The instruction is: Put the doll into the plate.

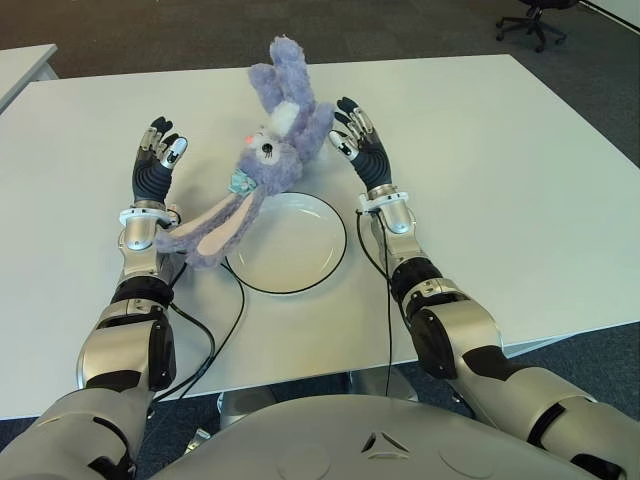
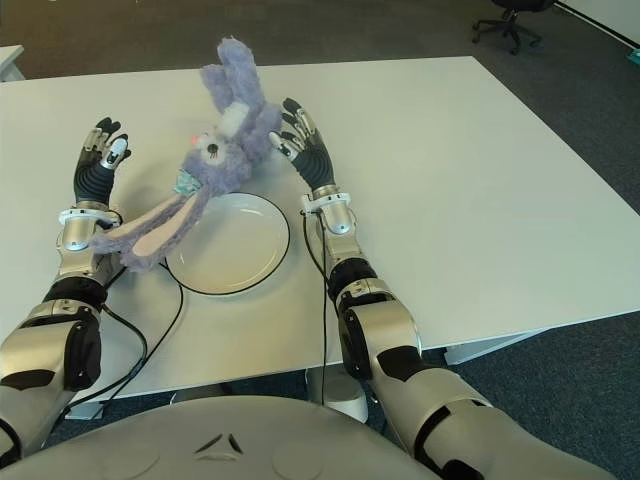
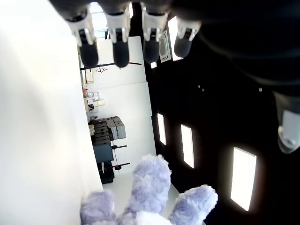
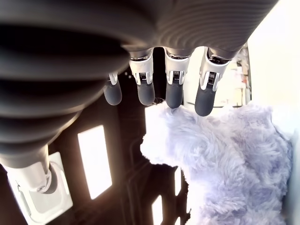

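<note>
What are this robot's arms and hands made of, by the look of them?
Each arm has glossy silver shells with black joints. The left hand and right hand are black and ribbed, with silver-grey segments on the fingers and dark rounded tips. A white band rings each wrist, and a thin black cable trails from each forearm.

White table [image 1: 520, 200], black office chair [image 1: 535, 18] on dark carpet [image 1: 150, 30], second white table's corner [image 1: 22, 62] at far left

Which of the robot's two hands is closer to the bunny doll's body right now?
The right hand: it shows right against the doll. The left hand shows farther off to the doll's left, fingers spread.
</note>
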Action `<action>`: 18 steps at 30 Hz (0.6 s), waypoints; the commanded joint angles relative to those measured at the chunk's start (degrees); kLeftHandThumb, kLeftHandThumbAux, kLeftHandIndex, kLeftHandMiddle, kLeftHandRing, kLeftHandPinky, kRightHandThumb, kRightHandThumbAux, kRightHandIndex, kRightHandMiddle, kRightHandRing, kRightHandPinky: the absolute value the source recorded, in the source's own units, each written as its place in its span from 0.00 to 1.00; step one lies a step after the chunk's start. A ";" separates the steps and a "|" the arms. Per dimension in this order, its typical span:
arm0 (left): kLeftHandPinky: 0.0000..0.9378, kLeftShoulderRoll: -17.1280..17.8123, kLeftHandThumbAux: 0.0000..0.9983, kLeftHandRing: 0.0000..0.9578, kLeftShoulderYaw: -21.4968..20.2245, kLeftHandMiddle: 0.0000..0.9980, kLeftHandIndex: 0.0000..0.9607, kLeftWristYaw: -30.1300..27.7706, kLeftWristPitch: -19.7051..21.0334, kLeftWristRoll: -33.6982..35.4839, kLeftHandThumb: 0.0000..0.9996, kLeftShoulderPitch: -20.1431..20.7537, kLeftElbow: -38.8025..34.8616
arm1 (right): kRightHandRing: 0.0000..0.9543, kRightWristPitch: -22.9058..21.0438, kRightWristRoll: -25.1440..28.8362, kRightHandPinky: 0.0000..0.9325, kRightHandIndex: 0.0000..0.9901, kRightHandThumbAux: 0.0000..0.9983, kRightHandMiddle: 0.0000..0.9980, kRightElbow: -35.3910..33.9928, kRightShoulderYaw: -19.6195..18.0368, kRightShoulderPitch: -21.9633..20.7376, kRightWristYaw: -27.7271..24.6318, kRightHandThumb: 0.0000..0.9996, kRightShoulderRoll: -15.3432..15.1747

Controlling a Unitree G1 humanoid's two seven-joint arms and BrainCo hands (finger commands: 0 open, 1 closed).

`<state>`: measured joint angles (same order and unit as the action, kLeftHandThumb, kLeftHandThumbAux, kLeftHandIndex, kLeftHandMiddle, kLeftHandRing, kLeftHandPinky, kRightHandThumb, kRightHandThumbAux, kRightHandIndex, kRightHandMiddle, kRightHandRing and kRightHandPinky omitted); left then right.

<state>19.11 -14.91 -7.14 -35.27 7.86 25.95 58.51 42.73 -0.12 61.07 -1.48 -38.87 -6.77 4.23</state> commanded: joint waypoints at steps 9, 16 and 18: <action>0.12 -2.28 0.45 0.09 1.12 0.08 0.00 -0.68 -0.61 -1.18 0.00 -5.87 2.74 | 0.09 1.69 -0.29 0.18 0.09 0.49 0.06 2.01 0.13 5.76 -0.54 0.37 0.31; 0.10 -2.23 0.45 0.09 1.22 0.07 0.00 -0.74 -0.72 -1.18 0.00 -6.03 2.80 | 0.09 1.04 0.52 0.17 0.08 0.50 0.06 1.40 0.02 6.21 -2.10 0.42 0.80; 0.11 -2.23 0.45 0.09 1.23 0.08 0.00 -0.73 -0.78 -1.20 0.00 -6.10 2.83 | 0.08 0.73 0.88 0.16 0.08 0.50 0.05 1.19 -0.04 6.34 -2.83 0.43 1.02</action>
<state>19.27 -14.67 -7.16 -35.96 7.85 25.78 58.44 43.92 -0.06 60.05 -1.13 -38.42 -8.66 4.30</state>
